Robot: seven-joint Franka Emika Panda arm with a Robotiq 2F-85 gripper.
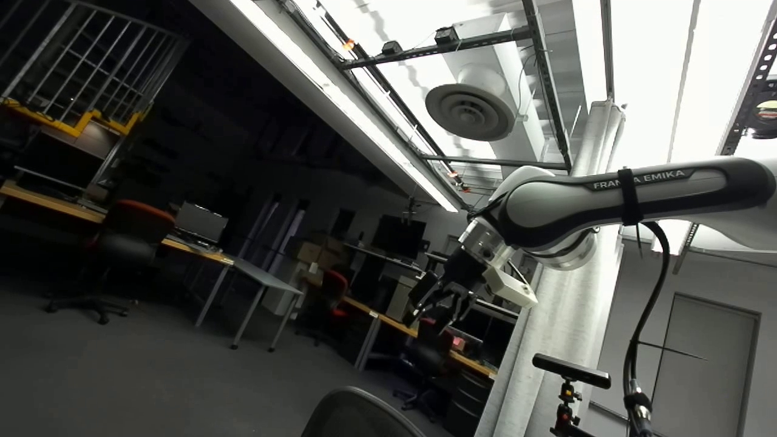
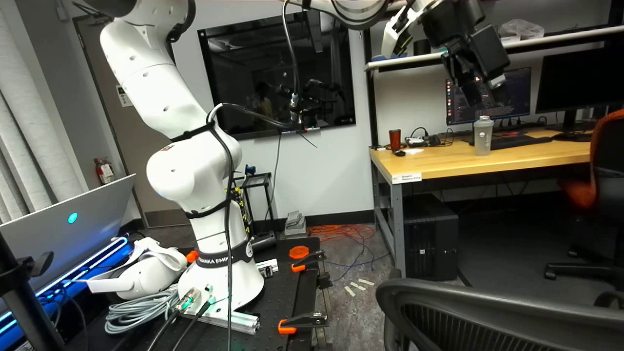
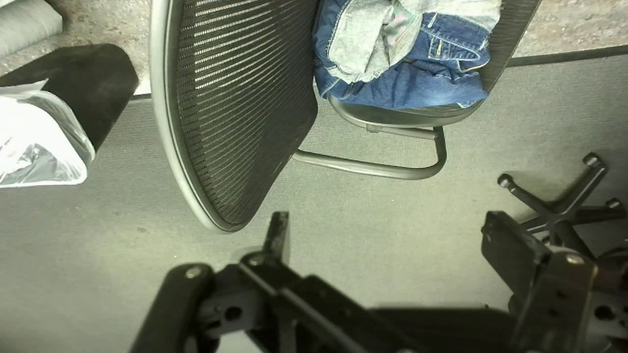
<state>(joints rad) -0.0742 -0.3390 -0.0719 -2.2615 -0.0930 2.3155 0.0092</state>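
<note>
Your jaws are released and spread wide in the air, with a big gap between the fingers (image 3: 278, 235). In the wrist view you see below them a mesh chair (image 3: 240, 113). On its seat (image 3: 508, 34) lies a crumpled pile of blue denim (image 3: 392, 90), reaching almost to the seat's side edge; a paler part (image 3: 358, 44) of cloth is on top. Behind the backrest stands a lined black bin (image 3: 29, 132). In an exterior view, a translucent bottle (image 2: 483, 137) stands upright near the front edge of the counter (image 2: 438, 163).
</note>
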